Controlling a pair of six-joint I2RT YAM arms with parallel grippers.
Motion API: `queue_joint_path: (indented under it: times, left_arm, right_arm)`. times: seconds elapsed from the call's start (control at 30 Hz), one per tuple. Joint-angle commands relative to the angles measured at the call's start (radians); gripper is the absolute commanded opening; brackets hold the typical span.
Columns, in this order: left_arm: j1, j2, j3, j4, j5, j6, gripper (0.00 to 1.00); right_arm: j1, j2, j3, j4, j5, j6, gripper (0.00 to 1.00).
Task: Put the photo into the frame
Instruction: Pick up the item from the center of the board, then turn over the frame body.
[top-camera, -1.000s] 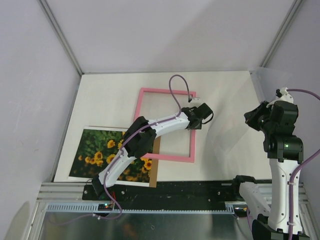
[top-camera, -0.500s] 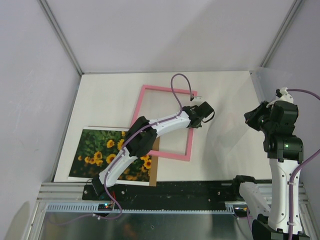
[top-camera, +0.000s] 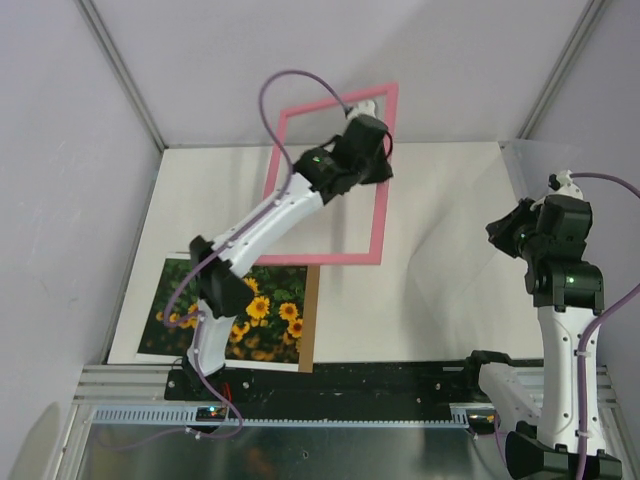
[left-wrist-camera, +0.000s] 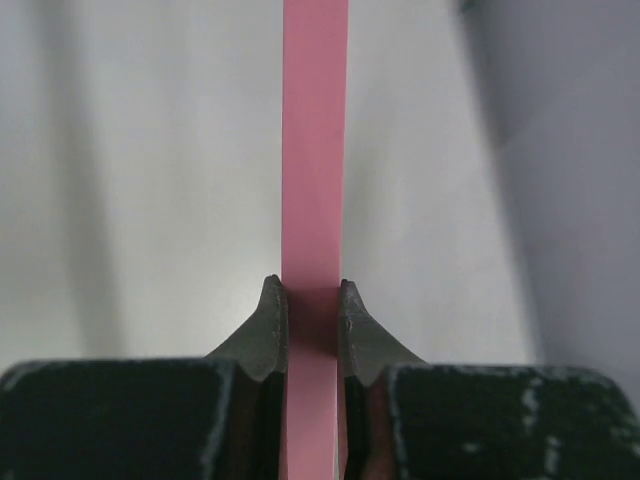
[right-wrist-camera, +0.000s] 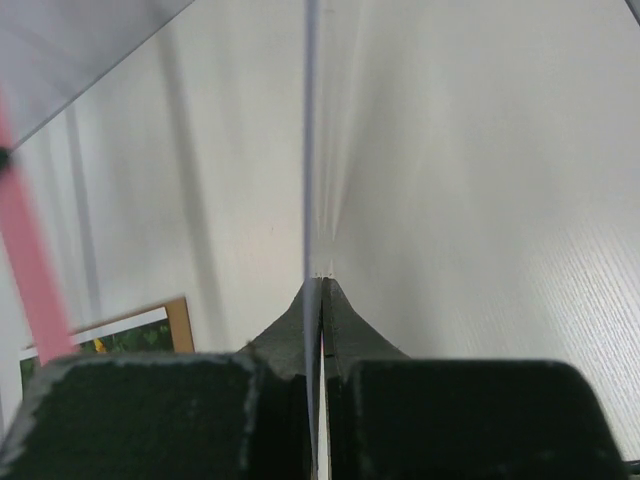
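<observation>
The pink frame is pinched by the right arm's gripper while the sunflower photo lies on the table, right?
Not the right: the left gripper pinches the pink frame, as the left wrist view shows. The sunflower photo does lie on the table.

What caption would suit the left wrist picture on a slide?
Close-up: the left arm's two dark fingers pinch one pink bar of the frame.

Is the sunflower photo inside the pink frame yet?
No, the left gripper holds the empty frame, and the photo lies apart from it.
</observation>
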Motion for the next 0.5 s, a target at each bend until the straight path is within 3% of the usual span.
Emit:
queue_joint_path:
  times: [0.0,0.23,0.47]
  left_arm:
    - [0.005,-0.124,0.136,0.027,0.118,-0.081,0.00]
    - [0.030,-0.156,0.205,0.144,0.338,-0.304,0.00]
    - [0.055,-0.213,0.027,0.381,0.544,-0.525,0.00]
  right_arm:
    - [-0.002,0.018,0.048,0.069,-0.018,0.021,0.00]
    - [0.000,0.049,0.069,0.088,-0.045,0.042,0.00]
    - [0.000,0.060,0.087,0.085,-0.044,0.043,0.00]
